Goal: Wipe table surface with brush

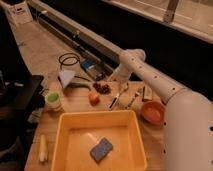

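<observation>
Table surface (75, 102): tan planks, seams visible, cluttered. Yellow tub (64, 131) sits on the near half, with a blue sponge (101, 149) inside.

Brush (115, 101): lying flat on the planks just beyond the tub's far rim, not held. A fork (132, 100) lies beside it, and an orange bowl (152, 111) stands off the tub's far right corner. A red fruit (94, 98) and a green cup (52, 99) sit beyond the far left rim.

Gripper (120, 84): beyond the tub, near the brush's far end, jaws spread wide and holding nothing.

Room: pale floor beyond the table, with a coiled cable (70, 60). A long rail (80, 35) runs diagonally behind, against a dark wall.
</observation>
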`<state>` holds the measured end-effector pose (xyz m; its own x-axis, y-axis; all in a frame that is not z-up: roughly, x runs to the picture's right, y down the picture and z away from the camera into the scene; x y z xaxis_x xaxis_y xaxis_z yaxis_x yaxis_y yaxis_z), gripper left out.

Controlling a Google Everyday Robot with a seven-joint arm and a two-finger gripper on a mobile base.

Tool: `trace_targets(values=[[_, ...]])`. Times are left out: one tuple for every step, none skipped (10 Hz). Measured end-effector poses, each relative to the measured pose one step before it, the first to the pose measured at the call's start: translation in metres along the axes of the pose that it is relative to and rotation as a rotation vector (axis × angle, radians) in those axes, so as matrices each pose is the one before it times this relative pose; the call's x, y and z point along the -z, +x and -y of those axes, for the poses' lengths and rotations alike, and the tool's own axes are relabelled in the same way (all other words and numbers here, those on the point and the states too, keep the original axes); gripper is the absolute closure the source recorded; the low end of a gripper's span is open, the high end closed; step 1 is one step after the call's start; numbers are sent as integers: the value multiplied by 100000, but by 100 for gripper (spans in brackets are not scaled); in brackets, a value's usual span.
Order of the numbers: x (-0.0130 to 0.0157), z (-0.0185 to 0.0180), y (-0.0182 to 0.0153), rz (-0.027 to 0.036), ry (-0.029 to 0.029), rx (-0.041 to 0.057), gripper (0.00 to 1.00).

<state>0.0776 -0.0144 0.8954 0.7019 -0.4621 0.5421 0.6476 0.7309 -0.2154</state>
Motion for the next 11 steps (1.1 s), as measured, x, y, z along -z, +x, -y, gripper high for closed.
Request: trace_targets(values=[[6,-5,8,-64,-56,30,33],[-32,19,-59,102,-13,60,33],[-130,150,-189,156,-21,336,33],[4,-174,203,-644,602,-97,33],[107,-111,304,-654,1436,38,33],[73,-474,715,-666,765,240,33],[-89,116,208,-602,232,795,33],[-318,257,20,-850,-154,1182,33],[-374,295,-110,-560,-311,1253,33],[-599,-87,183,-1117,-1304,1302,33],[-586,-94,52,-790,-2042,1249,33]])
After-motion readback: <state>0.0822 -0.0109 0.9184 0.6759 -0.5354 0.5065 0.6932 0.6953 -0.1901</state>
